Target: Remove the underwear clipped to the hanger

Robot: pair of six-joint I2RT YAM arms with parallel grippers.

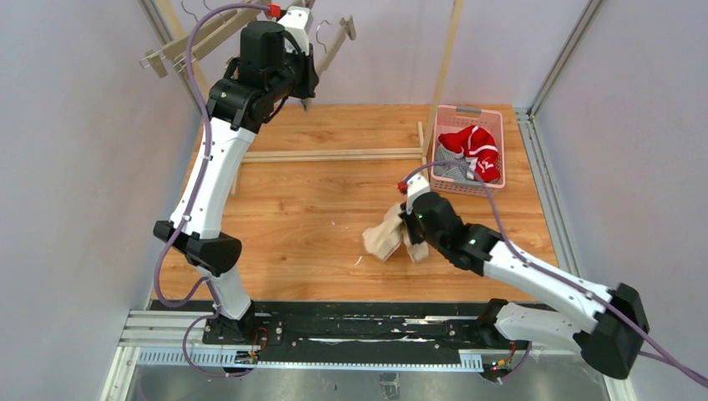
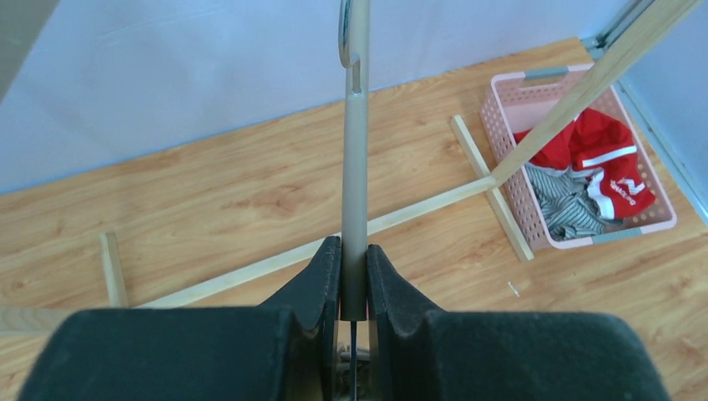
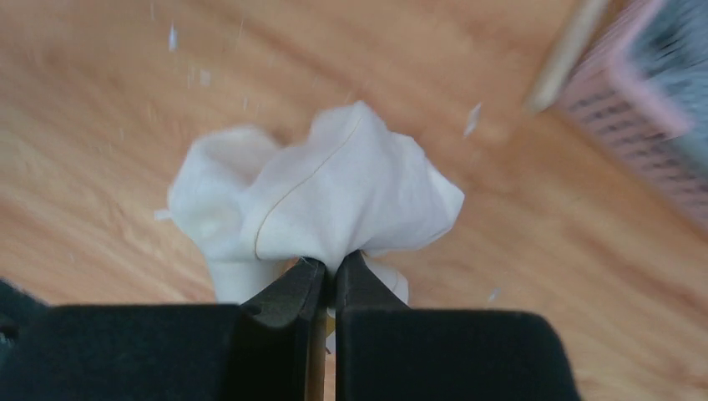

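My left gripper (image 1: 305, 88) is raised at the back and shut on the grey bar of the hanger (image 2: 355, 167), which runs up between its fingers (image 2: 330, 271) to a metal hook. My right gripper (image 3: 331, 271) is shut on the bunched cream underwear (image 3: 326, 188) just above the table; in the top view the cream underwear (image 1: 386, 238) hangs by the right gripper (image 1: 411, 230) near the middle. The red underwear (image 1: 473, 149) and the grey striped underwear (image 1: 448, 170) lie in the pink basket (image 1: 467, 111) at the back right. The left wrist view shows both in the basket (image 2: 501, 92).
A wooden rack stands at the back: its base rail (image 1: 334, 154) lies across the table and an upright pole (image 1: 447, 67) rises beside the basket. More hangers (image 1: 179, 46) hang at the top left. Metal frame rails run along the right edge.
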